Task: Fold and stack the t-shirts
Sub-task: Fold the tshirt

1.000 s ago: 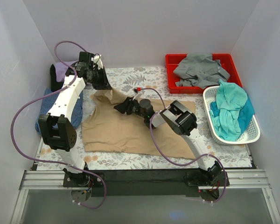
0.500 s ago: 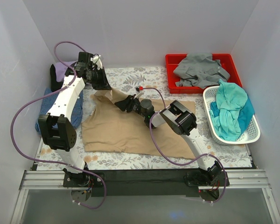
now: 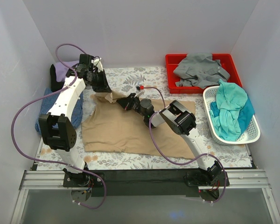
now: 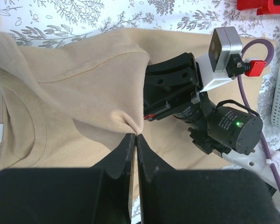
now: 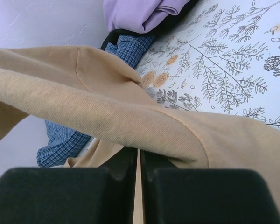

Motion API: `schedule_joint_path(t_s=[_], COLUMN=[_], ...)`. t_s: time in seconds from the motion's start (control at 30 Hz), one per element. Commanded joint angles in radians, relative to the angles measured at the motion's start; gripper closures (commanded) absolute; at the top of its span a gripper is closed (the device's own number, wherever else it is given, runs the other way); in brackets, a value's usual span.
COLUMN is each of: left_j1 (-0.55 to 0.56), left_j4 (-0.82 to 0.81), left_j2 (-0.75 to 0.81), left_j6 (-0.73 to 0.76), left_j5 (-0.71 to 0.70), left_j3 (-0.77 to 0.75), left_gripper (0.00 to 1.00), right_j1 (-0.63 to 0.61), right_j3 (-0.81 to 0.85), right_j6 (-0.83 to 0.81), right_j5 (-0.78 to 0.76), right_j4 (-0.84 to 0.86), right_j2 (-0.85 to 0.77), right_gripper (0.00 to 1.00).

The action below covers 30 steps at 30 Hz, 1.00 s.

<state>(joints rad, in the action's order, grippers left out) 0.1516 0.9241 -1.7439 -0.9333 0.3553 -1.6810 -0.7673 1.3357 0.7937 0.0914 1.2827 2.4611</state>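
I am pinching the tan t-shirt (image 4: 84, 79) with my left gripper (image 4: 136, 136). Its two black fingers are pressing together on a small peak of cloth that is puckering at their tips, near the far left corner of the shirt. My right gripper (image 5: 138, 151) is lying low just beside it, toward the middle of the table. Its fingers are closing to a thin slit with a fold of the same tan cloth between them and draping over them, so I am gripping the shirt with both hands. Between the two grips the cloth is rising off the table in a ridge, and the ribbed neckline (image 4: 32, 130) is showing to the left of it. The rest of the tan t-shirt is lying spread across the flower-patterned table (image 3: 135, 77), reaching toward the near edge. Past my left arm, the lavender t-shirt (image 3: 61, 70) and the blue checked t-shirt (image 3: 45, 100) are sitting at the left edge. At the far right, the grey t-shirt (image 3: 200, 67) is lying in a red bin (image 3: 170, 60), and the teal t-shirt (image 3: 231, 109) is heaping in a white basket (image 3: 252, 135).
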Motion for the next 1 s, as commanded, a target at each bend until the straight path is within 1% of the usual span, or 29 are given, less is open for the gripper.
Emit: schedule_joint_path(t_s=[0.0,0.03,0.23,0.33,0.47,0.53,0.63,0.67,0.8,0.87,0.97], left_j1=[-0.006,-0.006,-0.006,-0.006,-0.007,-0.007,-0.006,-0.006,-0.007,-0.007,-0.007], left_j4=[0.004,0.002,0.002,0.001,0.001,0.001,-0.002,-0.017,-0.042,-0.051,-0.064], left_j2=[0.037,0.035,0.029,0.021,0.017,0.018,0.027,0.043,0.072,0.087,0.101], left_j6=[0.010,0.010,0.011,0.013,0.014,0.011,0.008,0.004,-0.006,-0.010,-0.021], left_j5=[0.014,0.017,0.017,0.005,0.008,0.008,-0.001,-0.015,-0.058,-0.070,-0.095], left_j3=[0.000,-0.002,-0.008,-0.012,-0.005,0.007,0.056,0.099,0.214,0.256,0.314], left_gripper=[1.00,1.00,1.00,1.00,1.00,1.00,1.00,1.00,1.00,1.00,1.00], right_j1=[0.002,0.002,0.002,-0.004,-0.027,-0.035,-0.061,-0.075,-0.105,-0.115,-0.119], right_j3=[0.025,0.005,-0.078,-0.164,-0.273,-0.325,-0.382,-0.394,-0.443,-0.470,-0.507], right_j6=[-0.033,-0.033,-0.054,-0.057,-0.082,-0.080,-0.097,-0.117,-0.123,-0.122,-0.128], right_j5=[-0.018,-0.012,0.037,0.070,0.094,0.126,0.166,0.172,0.205,0.199,0.185], right_j4=[0.132,0.133,0.121,0.118,0.077,0.054,0.024,-0.023,-0.100,-0.153,-0.183], right_j2=[-0.013,-0.020,-0.091,-0.157,-0.269,-0.298,-0.359,-0.390,-0.450,-0.476,-0.505], right_gripper=[0.94,0.99,0.99,0.99,0.99,0.99,0.99,0.99,0.99,0.99,0.99])
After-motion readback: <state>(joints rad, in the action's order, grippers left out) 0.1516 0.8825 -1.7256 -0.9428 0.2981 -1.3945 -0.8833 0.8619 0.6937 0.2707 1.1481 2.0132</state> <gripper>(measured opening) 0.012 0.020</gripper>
